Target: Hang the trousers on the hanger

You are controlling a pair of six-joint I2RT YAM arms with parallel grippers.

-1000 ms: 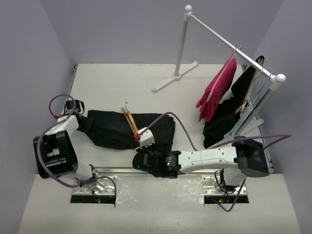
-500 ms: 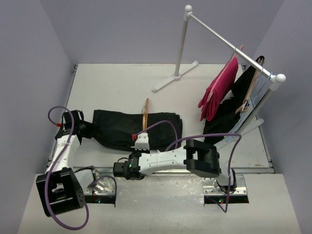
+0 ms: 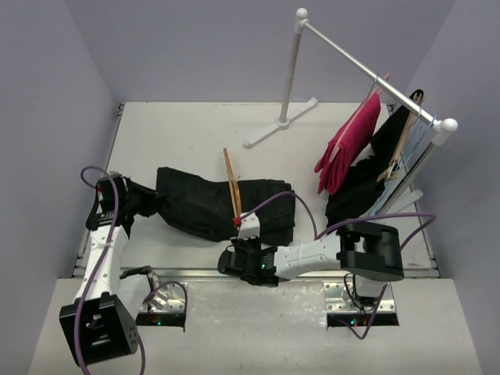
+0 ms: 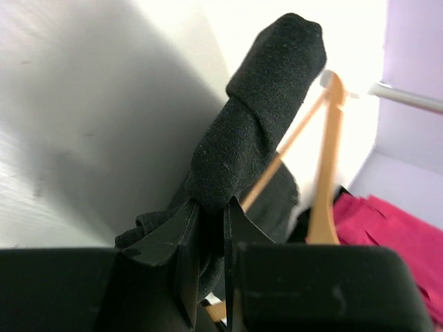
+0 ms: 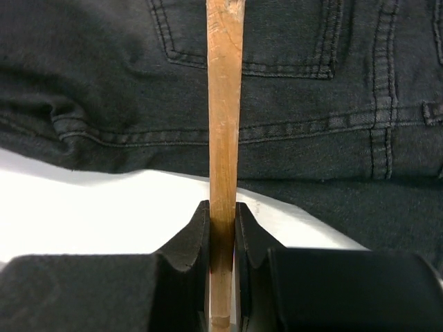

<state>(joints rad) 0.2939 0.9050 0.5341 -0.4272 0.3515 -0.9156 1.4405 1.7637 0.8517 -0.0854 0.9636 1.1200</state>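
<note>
The black trousers [image 3: 207, 209] lie stretched left to right across the near part of the table. My left gripper [image 3: 147, 200] is shut on their left end, and the left wrist view shows a bunched roll of the trousers [image 4: 256, 124] rising from its jaws [image 4: 211, 207]. The tan wooden hanger [image 3: 231, 186] stands edge-on across the trousers' middle. My right gripper [image 3: 239, 224] is shut on its near end. In the right wrist view the hanger [image 5: 224, 104] runs straight up from the gripper [image 5: 223, 211] over the trousers' back pocket [image 5: 104, 83]. The hanger [image 4: 325, 166] also shows behind the roll.
A white clothes rack [image 3: 367, 70] stands at the back right, its foot [image 3: 277, 125] on the table. On its rail hang a magenta-pink garment [image 3: 348, 148] and a black garment on another wooden hanger [image 3: 367, 183]. Purple cables loop from both arms.
The trousers have shifted right and their left end is drawn out. The hanger has swung from slanting left to nearly upright and moved right. Both arms have changed pose, still gripping.
</note>
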